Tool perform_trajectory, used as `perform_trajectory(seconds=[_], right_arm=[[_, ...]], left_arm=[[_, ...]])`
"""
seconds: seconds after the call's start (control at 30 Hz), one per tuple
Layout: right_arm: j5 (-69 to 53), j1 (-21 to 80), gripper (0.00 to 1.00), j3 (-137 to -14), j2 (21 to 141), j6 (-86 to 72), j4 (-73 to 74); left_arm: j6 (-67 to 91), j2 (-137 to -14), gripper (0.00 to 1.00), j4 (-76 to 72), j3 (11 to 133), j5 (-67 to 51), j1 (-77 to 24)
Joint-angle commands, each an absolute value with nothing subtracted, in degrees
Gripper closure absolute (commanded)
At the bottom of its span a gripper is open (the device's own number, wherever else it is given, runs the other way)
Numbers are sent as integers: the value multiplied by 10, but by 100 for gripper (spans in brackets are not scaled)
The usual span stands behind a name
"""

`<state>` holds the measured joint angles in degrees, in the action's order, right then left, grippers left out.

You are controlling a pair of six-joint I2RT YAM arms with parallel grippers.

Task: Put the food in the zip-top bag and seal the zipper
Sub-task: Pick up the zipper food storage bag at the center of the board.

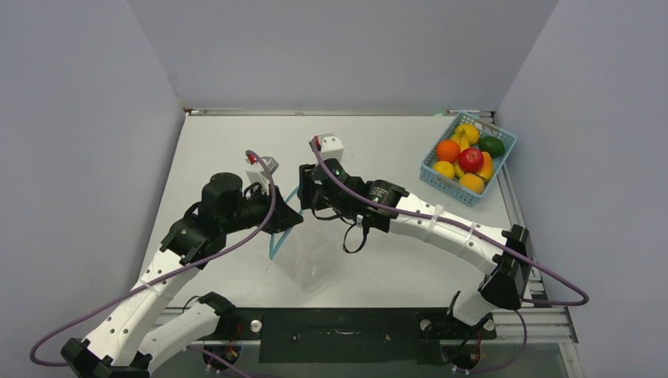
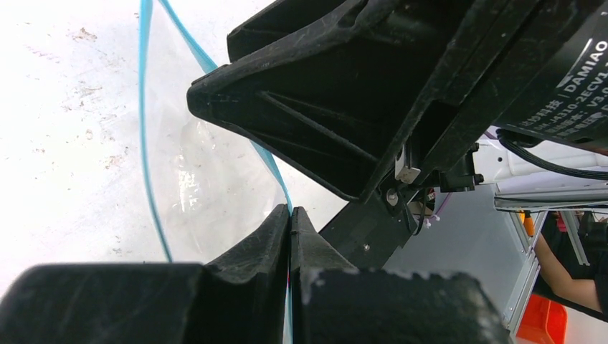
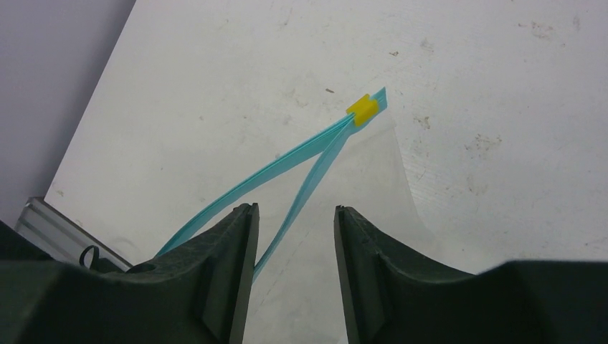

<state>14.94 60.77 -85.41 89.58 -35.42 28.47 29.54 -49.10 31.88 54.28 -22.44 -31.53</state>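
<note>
The clear zip-top bag (image 1: 313,256) lies mid-table, its mouth raised and parted. My left gripper (image 1: 293,219) is shut on one lip of the teal zipper (image 2: 145,143); the pinch shows in the left wrist view (image 2: 290,213). My right gripper (image 1: 304,189) is open just beyond it. In the right wrist view the other zipper lip (image 3: 315,168) runs between my open fingers (image 3: 294,211), touching neither pad. A yellow slider (image 3: 363,109) sits at the zipper's far end. The food (image 1: 470,159), including an orange, a red apple and a lime, lies in the basket.
The light-blue lattice basket (image 1: 430,175) stands at the table's back right corner. Grey walls enclose the table on three sides. The right gripper's black body (image 2: 373,93) fills the top of the left wrist view, very near the left fingers.
</note>
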Motion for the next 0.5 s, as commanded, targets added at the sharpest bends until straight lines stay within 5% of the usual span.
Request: perform_trajectory(seconds=[0.0, 0.33, 0.47], right_arm=[[130, 604, 60, -876, 901, -357, 281], [112, 604, 94, -880, 906, -354, 287], [111, 605, 95, -876, 901, -354, 284]], left_arm=[[296, -492, 100, 290, 542, -217, -319], [296, -498, 100, 287, 540, -208, -323], [298, -500, 100, 284, 540, -214, -324]])
